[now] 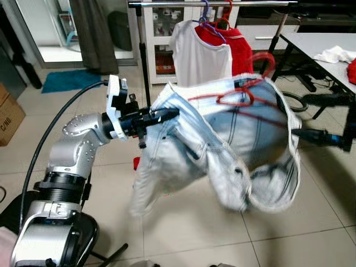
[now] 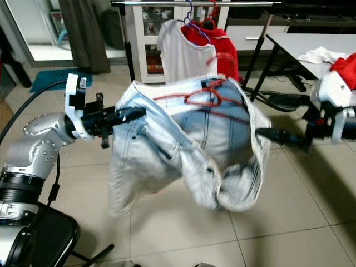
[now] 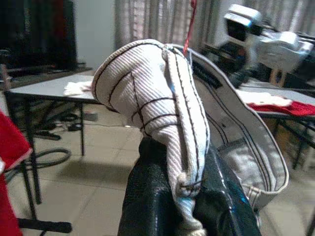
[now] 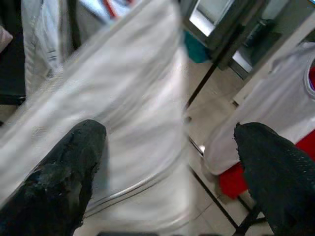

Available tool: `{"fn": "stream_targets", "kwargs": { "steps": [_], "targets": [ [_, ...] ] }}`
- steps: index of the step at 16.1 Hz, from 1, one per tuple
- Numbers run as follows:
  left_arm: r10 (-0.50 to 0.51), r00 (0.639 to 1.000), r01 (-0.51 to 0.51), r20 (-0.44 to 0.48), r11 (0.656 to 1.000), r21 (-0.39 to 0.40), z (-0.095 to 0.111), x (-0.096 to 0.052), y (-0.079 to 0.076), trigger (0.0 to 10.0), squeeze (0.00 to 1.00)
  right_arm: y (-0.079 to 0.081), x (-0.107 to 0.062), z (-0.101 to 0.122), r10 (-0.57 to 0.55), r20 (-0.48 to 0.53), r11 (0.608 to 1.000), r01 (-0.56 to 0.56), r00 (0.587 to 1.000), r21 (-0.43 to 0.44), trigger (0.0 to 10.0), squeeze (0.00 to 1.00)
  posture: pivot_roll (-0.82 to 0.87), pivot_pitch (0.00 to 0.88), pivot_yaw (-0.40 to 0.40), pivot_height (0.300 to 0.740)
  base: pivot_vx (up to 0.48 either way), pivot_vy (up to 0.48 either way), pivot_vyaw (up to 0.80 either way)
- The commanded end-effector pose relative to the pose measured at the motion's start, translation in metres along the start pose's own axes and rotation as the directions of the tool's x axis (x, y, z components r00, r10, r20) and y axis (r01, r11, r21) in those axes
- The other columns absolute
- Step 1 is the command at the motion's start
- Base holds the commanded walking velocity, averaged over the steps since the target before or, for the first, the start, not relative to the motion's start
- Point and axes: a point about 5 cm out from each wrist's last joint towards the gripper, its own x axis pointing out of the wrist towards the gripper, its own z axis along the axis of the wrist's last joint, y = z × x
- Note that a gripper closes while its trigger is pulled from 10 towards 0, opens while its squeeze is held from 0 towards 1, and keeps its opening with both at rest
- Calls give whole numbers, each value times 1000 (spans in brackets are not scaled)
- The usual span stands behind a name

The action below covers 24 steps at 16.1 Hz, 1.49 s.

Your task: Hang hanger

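Observation:
A light denim garment [image 1: 233, 144] hangs in the air on a red hanger [image 1: 240, 99], whose hook [image 1: 264, 60] is blurred. My left gripper [image 1: 167, 115] is shut on the garment's left edge; in the left wrist view the ribbed fabric [image 3: 162, 113] is pinched between the black fingers [image 3: 152, 206]. Level with the garment's right edge is my right gripper [image 2: 266, 134], where it stands open. In the right wrist view its fingers [image 4: 64, 172] are wide apart, with blurred denim [image 4: 133, 108] just ahead. Behind the garment runs the clothes rail [image 1: 167, 3].
On the rail hang a white shirt [image 1: 197, 55] and a red garment [image 1: 238, 47] on hangers. A grey table [image 1: 322, 41] with a white cloth [image 1: 335, 54] stands at the right. Cables and rack legs [image 1: 295, 100] lie on the tiled floor.

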Motion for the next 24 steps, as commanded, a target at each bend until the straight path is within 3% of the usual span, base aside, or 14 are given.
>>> {"fn": "stream_targets", "kwargs": {
  "steps": [1,5,8,11,14,24],
  "targets": [
    [-58,997,56,44,998,39,15,3,-4,0,0,-4,2,3,20,-8,999,-20,1000,-32,10000,0,-119,0,4,740,0,0,0],
    [-142,989,141,26,989,39,18,5,-12,0,0,-11,20,15,111,9,991,-110,994,-76,10000,0,-118,0,-3,740,0,0,0],
    [-137,989,134,62,990,48,26,8,-9,0,0,1,43,19,280,12,957,-278,960,-86,10000,0,-116,0,-10,740,0,0,0],
    [-128,991,126,45,991,44,24,6,-9,0,0,1,41,16,288,2,954,-287,958,-89,10000,0,-114,0,-7,740,0,0,0],
    [-101,995,100,23,994,39,22,0,-5,0,0,-7,20,13,259,-35,964,-261,965,-59,10000,0,-116,0,2,740,0,0,0],
    [-101,995,100,23,994,39,22,0,-5,0,0,-7,20,13,259,-35,964,-261,965,-59,10000,0,-116,0,2,740,0,0,0]
  ]
}}
